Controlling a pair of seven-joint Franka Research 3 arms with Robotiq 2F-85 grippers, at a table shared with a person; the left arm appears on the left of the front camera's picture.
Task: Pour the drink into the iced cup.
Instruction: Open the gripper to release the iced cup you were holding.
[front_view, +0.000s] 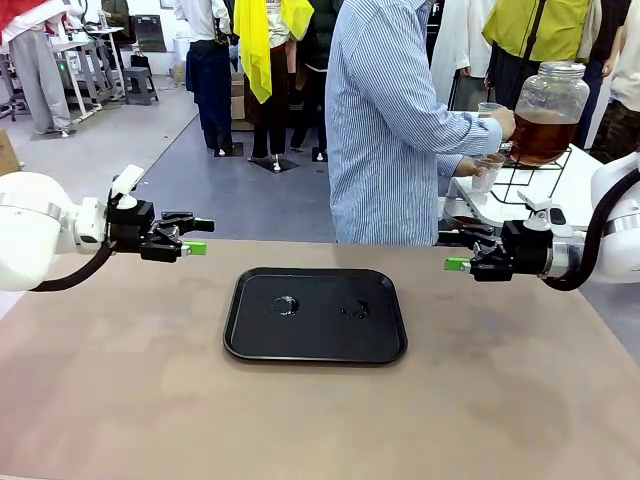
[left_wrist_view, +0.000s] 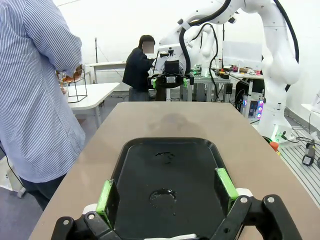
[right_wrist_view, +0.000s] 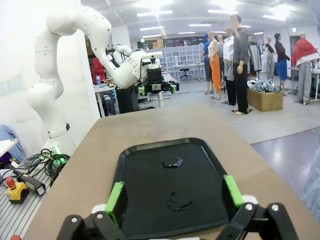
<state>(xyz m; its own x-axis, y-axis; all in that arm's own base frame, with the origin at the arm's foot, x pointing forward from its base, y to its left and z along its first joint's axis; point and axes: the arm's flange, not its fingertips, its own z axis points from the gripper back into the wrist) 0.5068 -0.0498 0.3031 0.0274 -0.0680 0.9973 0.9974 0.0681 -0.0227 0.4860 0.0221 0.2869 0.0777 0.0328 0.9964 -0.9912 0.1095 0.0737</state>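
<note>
Your two arms hang level over the table, one at each end of the black tray (front_view: 315, 315), because nothing has reached them to handle. The left gripper (front_view: 196, 236) points inward from its side with its green-padded fingers spread wide and nothing between them; the right gripper (front_view: 456, 252) mirrors it, jaws likewise apart and empty. Both wrist cameras look straight down the tray, so either arm is lined up to reach it.

The tray sits in the middle of the table, bare except for two small wet patches (front_view: 285, 304), which suggest it is the landing spot for the cups.

The drink (front_view: 541, 135) is well away from you: amber-brown liquid in a big glass jar (front_view: 551, 108) on a wire stand (front_view: 540, 175) on the white side table at the far right. The person in the striped shirt (front_view: 385, 120) stands turned toward it, one hand (front_view: 499, 121) up by the jar and a clear plastic cup (front_view: 487, 171) held low beside it, apparently filling a cup. Whether that cup holds ice, you cannot tell from here.

Judged from this, pouring has apparently begun; you are waiting for cups to be set on the tray.
</note>
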